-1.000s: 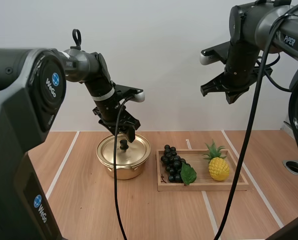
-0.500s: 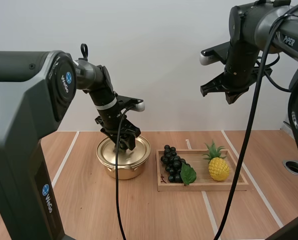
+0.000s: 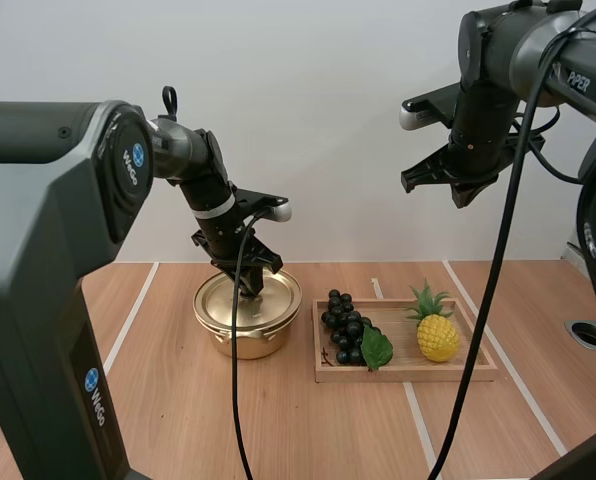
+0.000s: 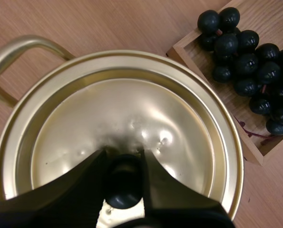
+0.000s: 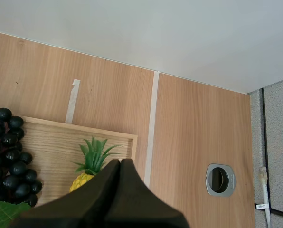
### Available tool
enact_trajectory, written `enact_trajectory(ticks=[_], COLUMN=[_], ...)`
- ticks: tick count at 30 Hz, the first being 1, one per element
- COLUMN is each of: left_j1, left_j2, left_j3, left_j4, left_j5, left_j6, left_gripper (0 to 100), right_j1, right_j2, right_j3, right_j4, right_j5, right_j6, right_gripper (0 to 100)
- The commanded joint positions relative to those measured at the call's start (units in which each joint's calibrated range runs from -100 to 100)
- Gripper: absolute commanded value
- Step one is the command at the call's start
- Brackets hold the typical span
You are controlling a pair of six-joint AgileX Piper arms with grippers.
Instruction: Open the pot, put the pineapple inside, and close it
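Observation:
A gold pot (image 3: 246,330) with its lid (image 3: 226,299) on stands on the table, left of a wooden tray (image 3: 408,372). In the tray lie a yellow pineapple (image 3: 437,336) and dark grapes (image 3: 346,328). My left gripper (image 3: 253,285) is down on the lid. In the left wrist view its fingers (image 4: 91,175) pinch the lid's black knob (image 4: 124,185) between them, over the gold lid (image 4: 132,114). My right gripper (image 3: 456,182) hangs high above the tray, shut on nothing. Its closed tips (image 5: 120,164) point over the pineapple (image 5: 83,180).
The grapes (image 4: 248,71) in the tray's corner (image 4: 179,50) lie close to the pot's rim. A pot handle (image 4: 18,47) sticks out on the far side from the tray. A round grey hole (image 3: 590,333) sits in the table at the right.
My left gripper has come down onto the lid and its fingers have closed in on the knob. The right arm has not moved.

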Motion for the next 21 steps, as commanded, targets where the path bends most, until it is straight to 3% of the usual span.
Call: enact_trajectory(ticks=[1,14,21], left_j1=[-0.14,-0.14,-0.07], left_j2=[0.1,-13.7,-23.0], left_j3=[-0.5,-9.1,-10.6], left_j4=[-0.7,-0.4,1.6], left_j5=[0.7,2.0,-4.4], left_j6=[0.2,0.3,2.1], left_gripper=[0,0,0], right_j1=[-0.2,-0.6,-1.5], right_j2=[-0.4,4.2,4.2], right_j3=[0.1,0.2,8.6], right_j4=[-0.5,-0.5,-0.5], right_j5=[0.0,0.0,0.0], right_j6=[-0.5,-0.2,-0.2], right_gripper=[0,0,0])
